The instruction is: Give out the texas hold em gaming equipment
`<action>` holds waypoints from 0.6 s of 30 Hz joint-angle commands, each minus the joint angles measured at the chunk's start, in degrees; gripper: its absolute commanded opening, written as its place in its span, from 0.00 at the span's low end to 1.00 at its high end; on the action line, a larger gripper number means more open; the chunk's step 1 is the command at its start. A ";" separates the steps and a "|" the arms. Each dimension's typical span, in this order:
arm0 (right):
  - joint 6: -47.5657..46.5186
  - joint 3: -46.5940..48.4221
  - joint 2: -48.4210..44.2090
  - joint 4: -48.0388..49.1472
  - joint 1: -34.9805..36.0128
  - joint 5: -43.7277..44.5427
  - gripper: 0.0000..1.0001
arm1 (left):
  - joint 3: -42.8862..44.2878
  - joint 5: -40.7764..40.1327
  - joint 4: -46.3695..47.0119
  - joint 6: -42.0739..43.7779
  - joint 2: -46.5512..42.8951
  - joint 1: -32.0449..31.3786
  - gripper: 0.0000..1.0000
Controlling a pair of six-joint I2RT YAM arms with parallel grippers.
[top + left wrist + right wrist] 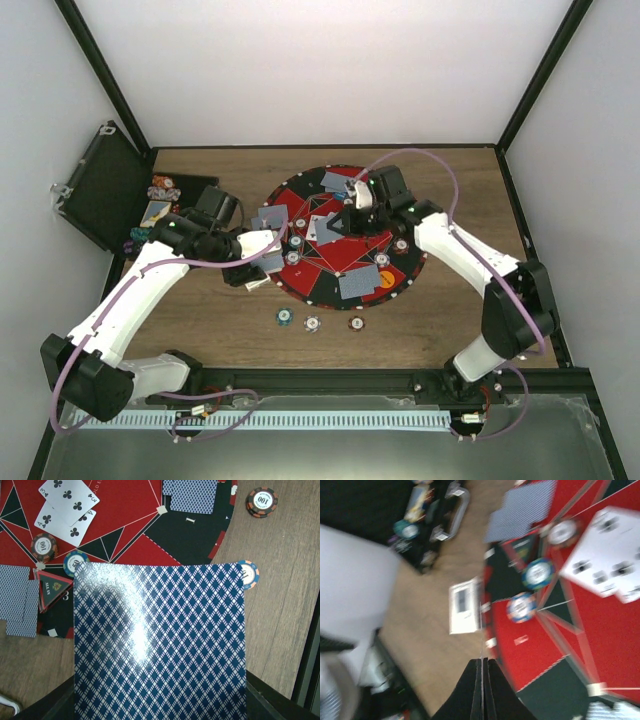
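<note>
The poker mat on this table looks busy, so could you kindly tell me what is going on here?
Poker gear is being dealt out. The left gripper holds a blue-backed card over the left edge of the round mat. The right gripper is shut above the mat, a blue-backed card in it. Face-up cards, face-down cards and chips lie on the mat, and three more chips sit on the table in front of it.

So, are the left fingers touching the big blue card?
Touching. The left wrist view shows the card pinched between the left fingers, sticking out over the mat.
</note>
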 commanded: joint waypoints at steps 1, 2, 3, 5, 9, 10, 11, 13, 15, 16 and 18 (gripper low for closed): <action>-10.59 7.14 3.49 -10.73 -0.22 26.32 0.01 | -0.36 0.73 0.82 -0.20 -0.80 -0.06 0.11; -11.52 7.86 4.57 -11.18 -0.21 32.26 0.01 | -0.38 0.89 0.84 -0.27 -0.82 -0.06 0.11; -12.37 8.65 5.94 -11.43 -0.03 37.73 0.01 | -0.45 0.96 0.77 -0.34 -0.87 -0.06 0.11; -14.15 10.00 8.48 -10.77 0.64 47.06 0.01 | -0.49 1.10 0.89 -0.47 -0.89 -0.06 0.11; -22.18 10.29 13.35 -3.39 4.74 65.16 0.01 | -0.66 1.10 1.29 -0.88 -0.81 -0.06 0.11; -24.24 10.32 14.15 -0.60 5.71 69.32 0.01 | -0.70 1.05 1.24 -1.05 -0.82 -0.06 0.11; -27.33 10.42 16.04 2.07 7.46 72.71 0.01 | -0.59 1.09 1.23 -1.02 -0.83 -0.06 0.11; -36.43 10.12 18.94 9.17 10.16 79.45 0.01 | -0.49 1.04 1.10 -1.13 -0.83 -0.01 0.11; -45.12 9.32 22.02 17.77 12.32 84.30 0.01 | -0.44 0.77 0.91 -1.12 -0.91 -0.06 0.11; -48.48 9.17 23.74 20.47 13.00 85.47 0.01 | -0.30 0.63 0.83 -1.17 -0.91 -0.06 0.11; -53.30 9.13 27.02 23.85 13.67 87.05 0.01 | 0.06 0.42 0.44 -1.20 -0.99 -0.05 0.11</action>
